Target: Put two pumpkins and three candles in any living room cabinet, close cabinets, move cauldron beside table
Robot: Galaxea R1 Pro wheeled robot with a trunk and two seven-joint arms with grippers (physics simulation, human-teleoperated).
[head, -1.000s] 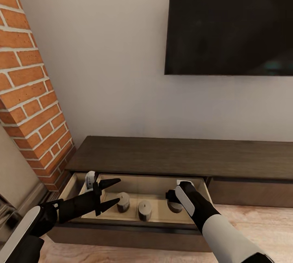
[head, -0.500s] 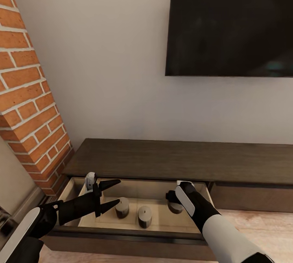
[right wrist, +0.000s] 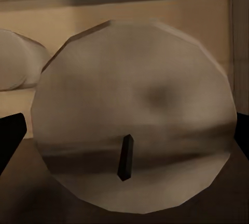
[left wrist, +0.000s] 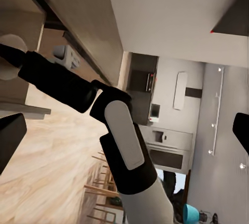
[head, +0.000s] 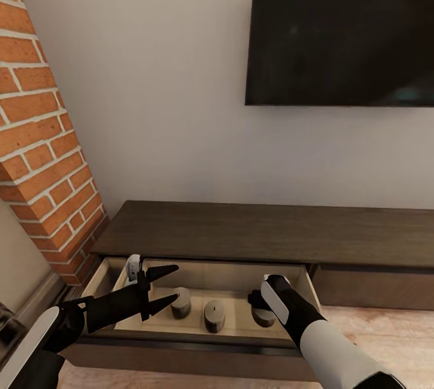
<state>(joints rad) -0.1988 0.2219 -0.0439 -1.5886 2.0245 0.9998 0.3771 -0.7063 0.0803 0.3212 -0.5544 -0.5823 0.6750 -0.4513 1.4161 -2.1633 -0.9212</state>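
Right fingers (right wrist: 10, 138) show as dark tips on either side of a candle (right wrist: 132, 122), its pale cream round top facing the camera with a short dark wick near the middle; whether they pinch it or stand just off it I cannot tell. Left fingers (head: 164, 270) are spread wide over the drawer's left part, holding nothing. Three stubby grey candles stand upright in the open pale-wood drawer (head: 199, 274) of the long dark cabinet (head: 265, 233): left candle (head: 180, 303), middle candle (head: 214, 316), and the right one under the right gripper (head: 260, 300). Above hangs a dark screen (head: 340, 31); a brick pillar (head: 42, 154) stands to the left.
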